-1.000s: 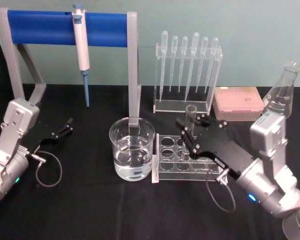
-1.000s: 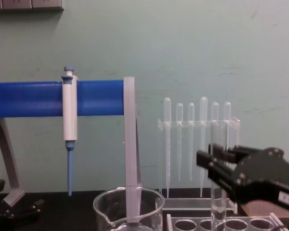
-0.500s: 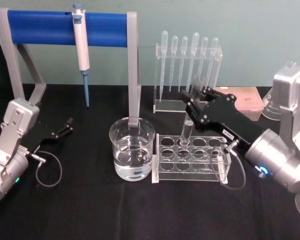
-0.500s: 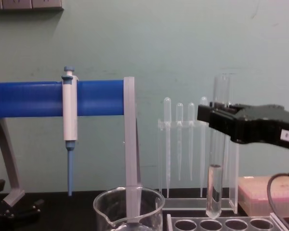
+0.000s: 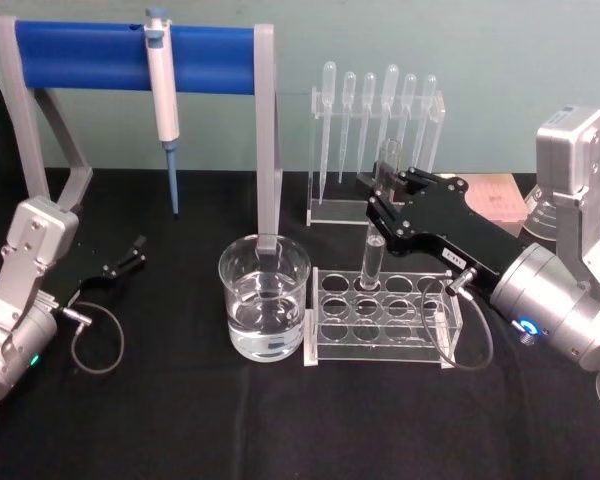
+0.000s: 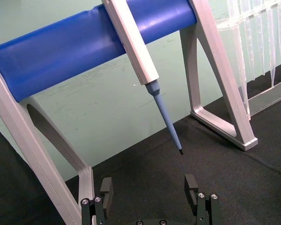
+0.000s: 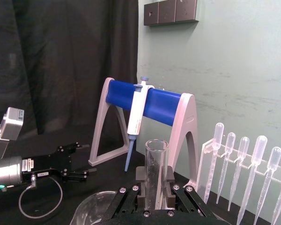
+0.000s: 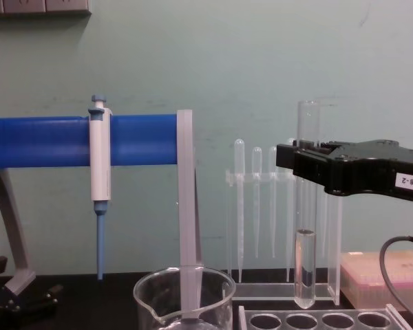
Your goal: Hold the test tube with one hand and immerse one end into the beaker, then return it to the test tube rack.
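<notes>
Clear glass test tube (image 5: pixel 371 262), pinched by black right gripper (image 5: pixel 382 205), has cleared transparent rack (image 5: pixel 380 342). Wide glass beaker (image 5: pixel 242 272) dip should follow; left gripper (image 5: pixel 132 252) idles far left.

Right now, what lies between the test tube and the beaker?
Head view: only the rack's empty holes nearest the beaker; the right gripper holds the test tube over the rack.

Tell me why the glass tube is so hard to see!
In the chest view the test tube, gripped by the right claw, is clear, so the green wall shows through and only its edges stand out. In the head view the beaker catches bright glints on its rim against the black cloth.
</notes>
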